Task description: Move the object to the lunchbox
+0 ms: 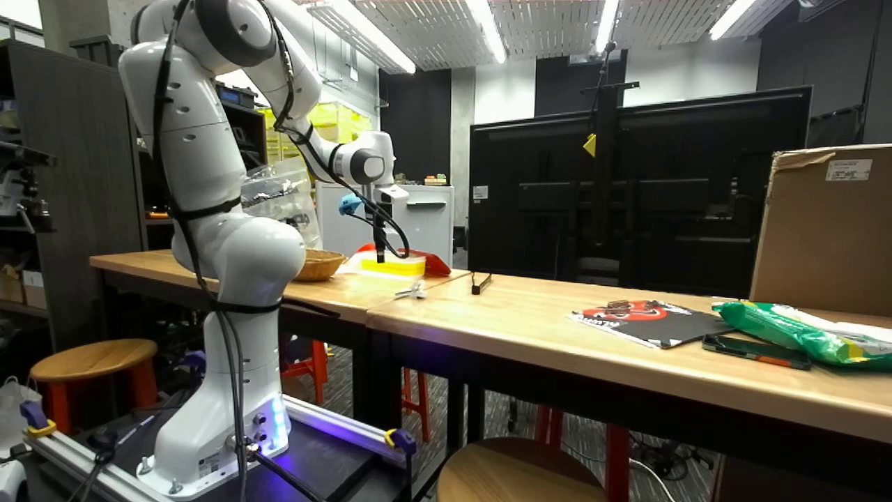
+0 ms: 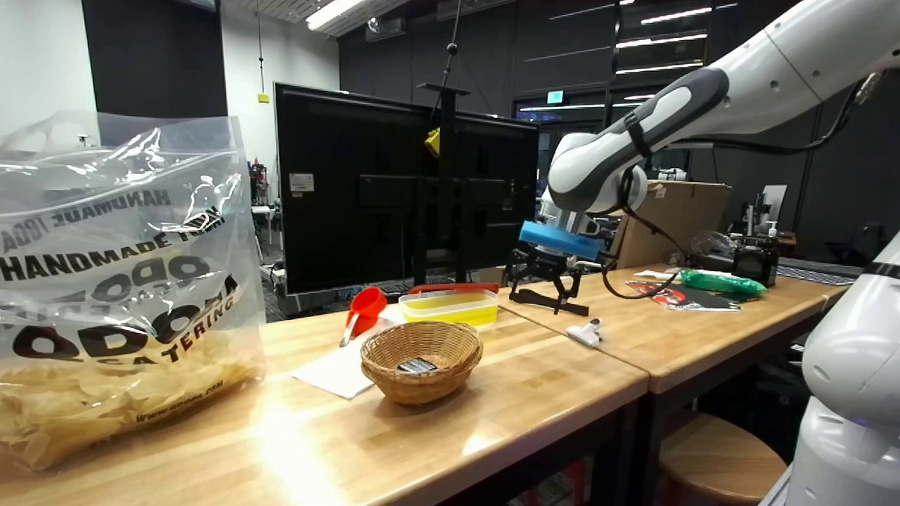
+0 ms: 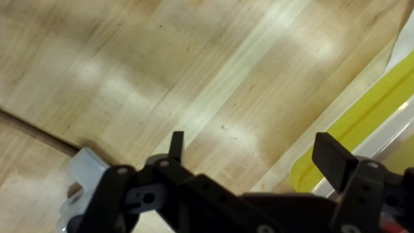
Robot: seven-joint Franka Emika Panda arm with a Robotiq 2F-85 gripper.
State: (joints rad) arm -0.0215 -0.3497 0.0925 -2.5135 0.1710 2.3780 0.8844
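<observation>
The lunchbox is a low, clear-walled container with yellow in it, on the table in both exterior views [image 1: 394,266] [image 2: 450,309]; its corner shows at right in the wrist view [image 3: 352,123]. A white-grey clip lies on the table near the seam in both exterior views [image 1: 412,291] [image 2: 585,333]; in the wrist view the clip [image 3: 85,170] is partly hidden by the left finger. My gripper [image 3: 250,142] is open and empty above the table, between clip and lunchbox, its right finger overlapping the lunchbox corner in view. I cannot tell which thing is the object.
A wicker basket [image 2: 422,362] with a dark packet inside stands before the lunchbox. A red scoop [image 2: 365,309], white paper [image 2: 334,369] and a chip bag [image 2: 126,316] are nearby. A black bar [image 1: 479,284], magazine [image 1: 648,322], green bag [image 1: 794,331] and cardboard box [image 1: 822,230] lie farther along.
</observation>
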